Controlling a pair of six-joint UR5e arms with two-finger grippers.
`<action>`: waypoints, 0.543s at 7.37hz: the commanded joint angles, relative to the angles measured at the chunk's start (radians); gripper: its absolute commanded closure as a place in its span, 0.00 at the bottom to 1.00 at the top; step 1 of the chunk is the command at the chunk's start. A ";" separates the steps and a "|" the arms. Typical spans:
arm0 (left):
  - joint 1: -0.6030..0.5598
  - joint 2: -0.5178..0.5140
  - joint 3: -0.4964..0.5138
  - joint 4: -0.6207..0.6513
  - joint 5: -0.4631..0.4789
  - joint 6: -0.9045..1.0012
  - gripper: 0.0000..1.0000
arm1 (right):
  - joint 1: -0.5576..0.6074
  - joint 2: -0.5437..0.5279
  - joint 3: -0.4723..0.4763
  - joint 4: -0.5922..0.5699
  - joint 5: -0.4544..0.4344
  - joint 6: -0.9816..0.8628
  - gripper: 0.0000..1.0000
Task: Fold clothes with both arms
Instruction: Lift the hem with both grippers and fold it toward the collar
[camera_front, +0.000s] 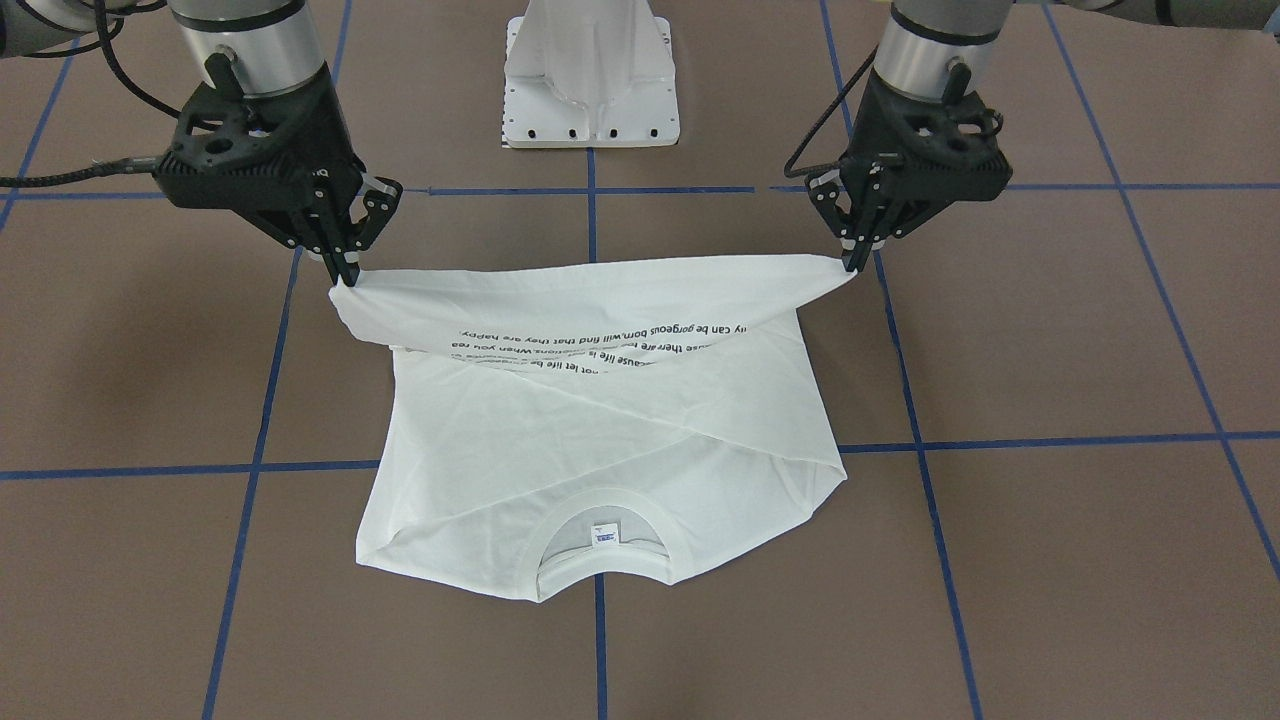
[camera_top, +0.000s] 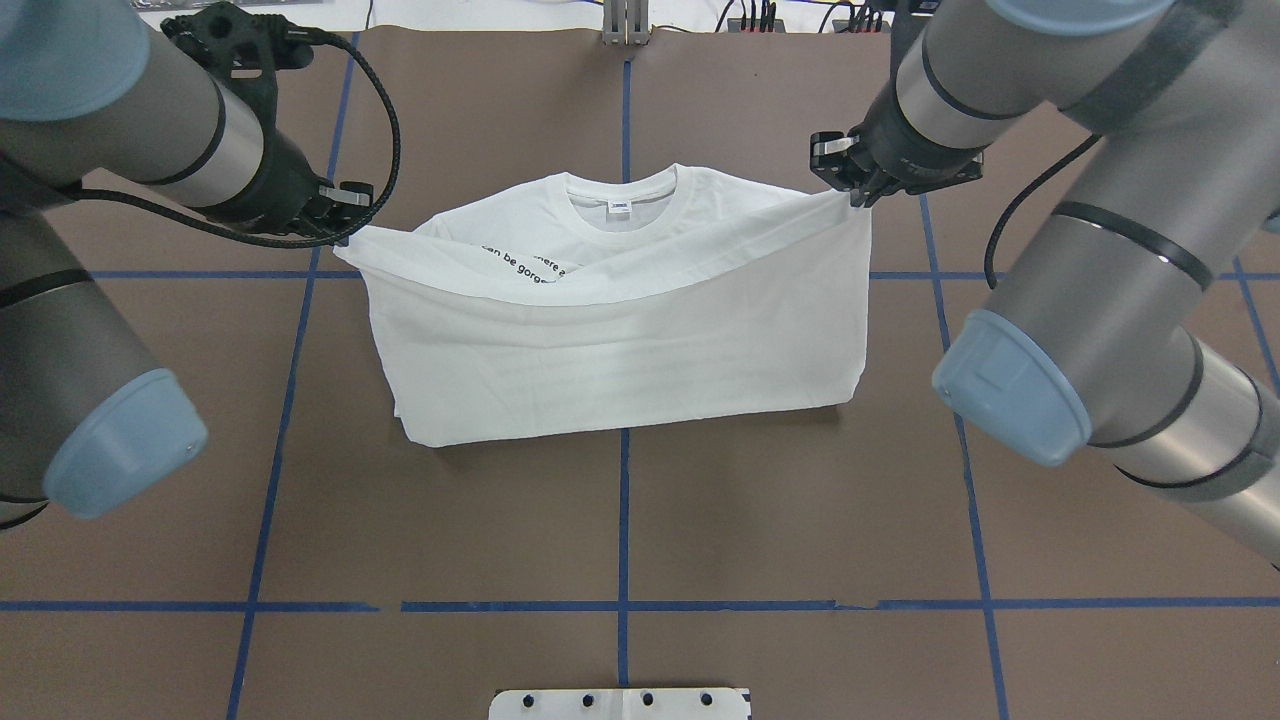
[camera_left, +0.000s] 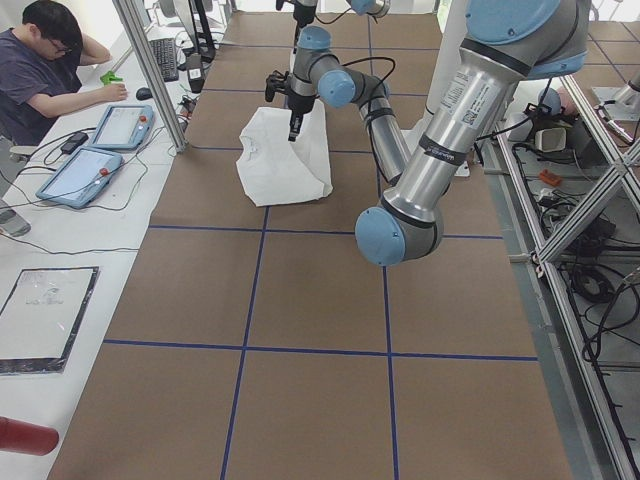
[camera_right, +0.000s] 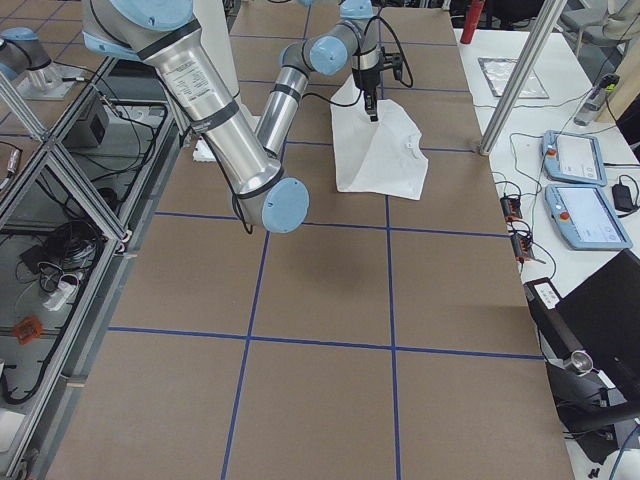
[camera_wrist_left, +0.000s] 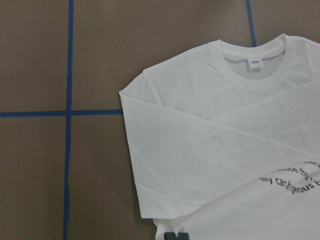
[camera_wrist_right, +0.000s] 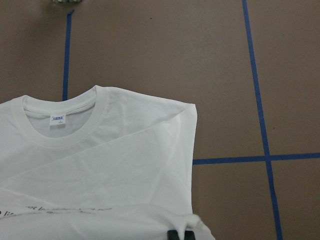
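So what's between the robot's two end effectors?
The white T-shirt: its lifted edge stretches from the right end effector to the left end effector, with black text showing underneath. The front-facing view shows this best.

Overhead looking forward over table (camera_top: 700, 520), front view facing back, two distant end views, wrist cameras close over T-shirt (camera_wrist_left: 190, 125)
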 joint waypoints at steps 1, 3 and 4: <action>-0.001 0.000 0.188 -0.190 0.028 0.000 1.00 | 0.010 0.022 -0.186 0.157 -0.008 -0.012 1.00; 0.001 -0.003 0.318 -0.328 0.029 0.000 1.00 | 0.010 0.019 -0.378 0.347 -0.028 -0.015 1.00; 0.001 -0.005 0.368 -0.377 0.029 0.000 1.00 | 0.007 0.022 -0.452 0.398 -0.040 -0.032 1.00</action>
